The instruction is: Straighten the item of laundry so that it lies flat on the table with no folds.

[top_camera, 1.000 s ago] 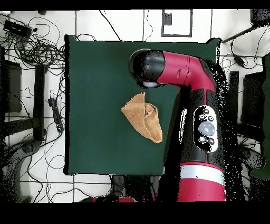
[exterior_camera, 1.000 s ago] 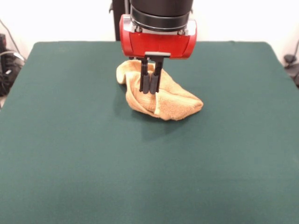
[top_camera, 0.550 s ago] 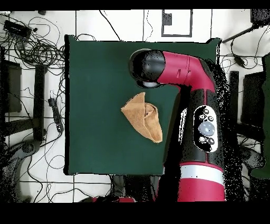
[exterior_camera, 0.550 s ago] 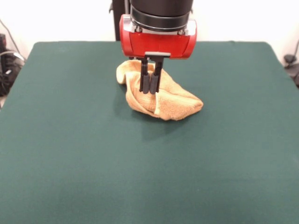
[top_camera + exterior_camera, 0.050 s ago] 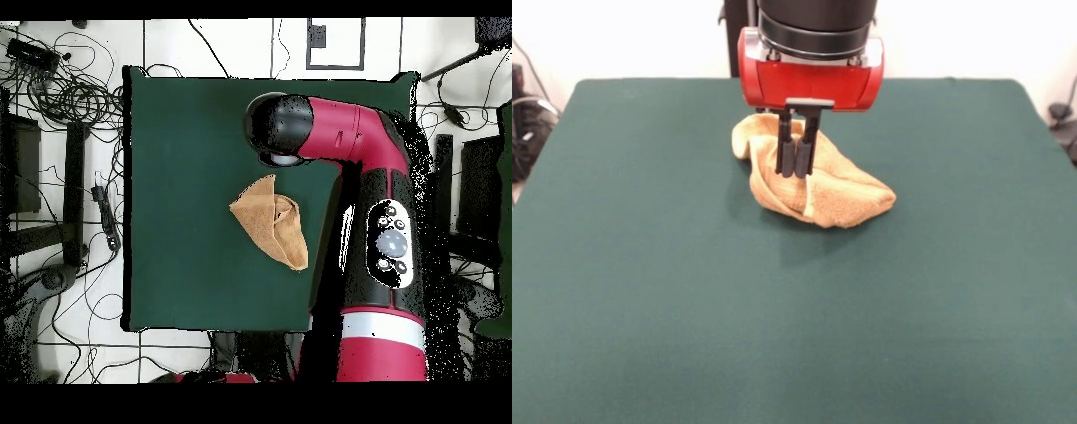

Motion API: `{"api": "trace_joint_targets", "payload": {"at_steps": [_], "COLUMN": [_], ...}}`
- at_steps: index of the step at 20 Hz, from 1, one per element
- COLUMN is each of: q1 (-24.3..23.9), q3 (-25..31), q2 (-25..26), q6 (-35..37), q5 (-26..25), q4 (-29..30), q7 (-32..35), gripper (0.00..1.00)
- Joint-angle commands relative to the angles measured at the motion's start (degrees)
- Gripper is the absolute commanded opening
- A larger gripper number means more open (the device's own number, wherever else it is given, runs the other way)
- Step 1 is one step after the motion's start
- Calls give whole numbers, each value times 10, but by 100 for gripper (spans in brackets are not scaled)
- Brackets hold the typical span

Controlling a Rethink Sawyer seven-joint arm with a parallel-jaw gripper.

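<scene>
The item of laundry (image 5: 843, 190) is a golden-orange towel, crumpled and folded over itself into a rough triangle (image 5: 270, 222) on the green table (image 5: 689, 309), toward its far middle. My gripper (image 5: 794, 168) hangs from the red wrist with its two black fingers pressed together, shut and holding nothing. In the front view the fingertips overlap the towel's left part. In the overhead view the arm's round head (image 5: 280, 128) sits beside the towel rather than over it and hides the fingers.
The red arm's body (image 5: 385, 240) runs along the table's (image 5: 180, 150) right edge in the overhead view. Tangled cables (image 5: 60, 80) lie on the floor off the left side. Green tabletop stretches on all sides of the towel.
</scene>
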Motion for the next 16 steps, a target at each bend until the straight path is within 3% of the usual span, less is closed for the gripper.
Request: {"api": "trace_joint_targets", "payload": {"at_steps": [1, 16], "q1": [-5, -6], "q3": [43, 43], "q2": [18, 18], "q6": [14, 10], "q5": [18, 17], "q4": [60, 62], "q7": [52, 49], "gripper": [0, 0]}}
